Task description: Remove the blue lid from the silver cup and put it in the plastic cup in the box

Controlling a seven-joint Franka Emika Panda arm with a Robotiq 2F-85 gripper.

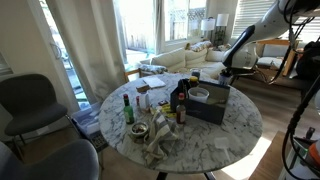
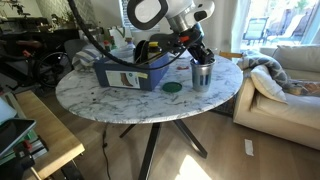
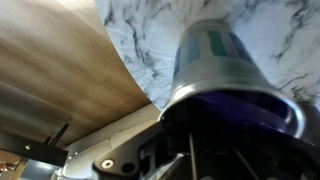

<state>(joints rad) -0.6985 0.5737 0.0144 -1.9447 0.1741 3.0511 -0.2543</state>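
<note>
In an exterior view the silver cup [image 2: 202, 75] stands upright near the marble table's edge, just right of the dark blue-grey box [image 2: 130, 72]. My gripper [image 2: 197, 55] sits directly on the cup's mouth. The wrist view is filled by the silver cup [image 3: 215, 55], with the blue lid still across its rim, right against my gripper [image 3: 205, 135]. The jaws are lost in shadow there and look shut. The pale plastic cup [image 1: 199, 95] sits inside the box [image 1: 212, 106].
Dark glass bottles [image 1: 180, 100] and a green bottle [image 1: 128, 108] stand beside the box, with crumpled cloth [image 1: 160, 140] in front. A small green disc [image 2: 172, 87] lies on the table by the silver cup. The table edge [image 3: 150, 95] and wooden floor [image 3: 50, 60] are close to the cup.
</note>
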